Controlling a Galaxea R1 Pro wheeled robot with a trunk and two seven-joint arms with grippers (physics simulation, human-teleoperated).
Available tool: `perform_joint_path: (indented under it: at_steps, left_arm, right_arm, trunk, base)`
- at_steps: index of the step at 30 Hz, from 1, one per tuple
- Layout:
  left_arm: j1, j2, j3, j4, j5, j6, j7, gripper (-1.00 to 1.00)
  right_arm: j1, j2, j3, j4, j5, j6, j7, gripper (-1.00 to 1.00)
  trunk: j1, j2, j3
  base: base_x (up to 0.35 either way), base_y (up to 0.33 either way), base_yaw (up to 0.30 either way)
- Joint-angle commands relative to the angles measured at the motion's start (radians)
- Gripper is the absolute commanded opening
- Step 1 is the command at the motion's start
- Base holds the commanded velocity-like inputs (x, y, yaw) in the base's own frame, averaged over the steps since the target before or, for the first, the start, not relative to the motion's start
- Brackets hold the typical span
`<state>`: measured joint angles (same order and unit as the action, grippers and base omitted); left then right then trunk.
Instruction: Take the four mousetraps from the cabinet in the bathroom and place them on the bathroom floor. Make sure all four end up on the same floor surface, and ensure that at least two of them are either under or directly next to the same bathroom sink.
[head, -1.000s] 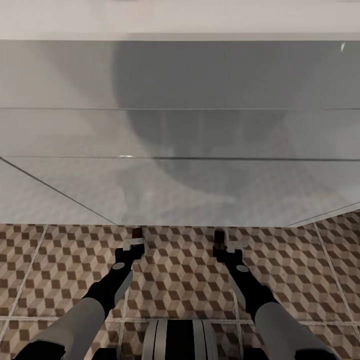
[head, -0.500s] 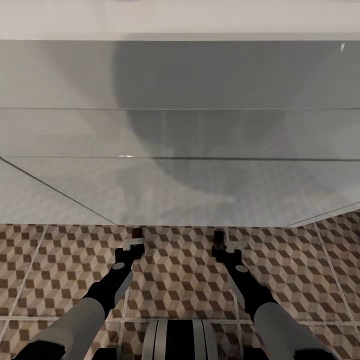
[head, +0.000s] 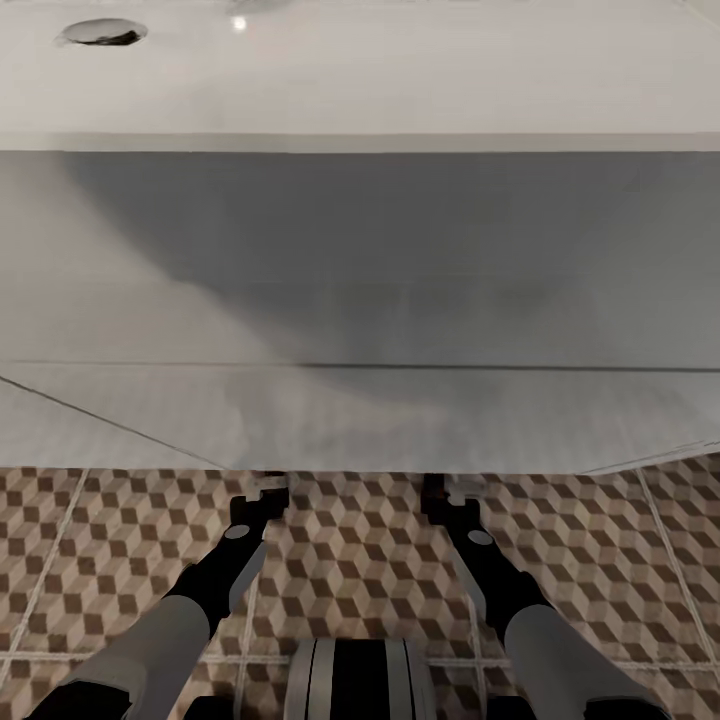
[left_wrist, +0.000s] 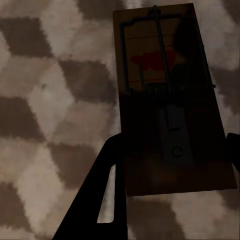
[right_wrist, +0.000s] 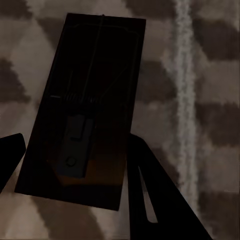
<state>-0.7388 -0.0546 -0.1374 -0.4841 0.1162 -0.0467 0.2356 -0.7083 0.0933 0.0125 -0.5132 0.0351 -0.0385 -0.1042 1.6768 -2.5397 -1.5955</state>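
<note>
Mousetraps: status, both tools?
Left tool shut on a mousetrap. Right tool shut on a second mousetrap. Both low over bathroom floor, at sink front. Nothing in the way.

Both arms reach forward and down from the shoulders, roughly parallel, forearms grey with black wrists. Left pincer (head: 268, 492) sits low ahead of the trunk, fingers (left_wrist: 102, 200) closed on the sides of a mousetrap (left_wrist: 167, 100), held flat. Right pincer (head: 440, 492) is level with it, well apart, its fingers (right_wrist: 145, 190) clamped on a second mousetrap (right_wrist: 85, 105) the same way. Wrists straight, in line with the forearms.
</note>
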Motion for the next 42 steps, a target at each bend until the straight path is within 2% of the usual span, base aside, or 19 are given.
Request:
perform_joint_path:
  at_steps: [1,42]
  left_arm:
    - [-0.001,0.001,-0.008,0.001,0.01,-0.004,0.007,-1.0]
    - [-0.001,0.001,-0.01,0.011,0.011,-0.004,0.008,-1.0]
  right_arm:
    - [0.0,0.0,0.001,0.001,0.001,-0.003,-0.001,-1.0]
    - [0.0,0.0,0.0,0.01,-0.004,-0.03,-0.001,-1.0]
  trunk:
    - [0.0,0.0,0.0]
    - [0.0,0.0,0.0]
  base:
    - [0.136,0.0,0.0]
    - [0.008,0.0,0.0]
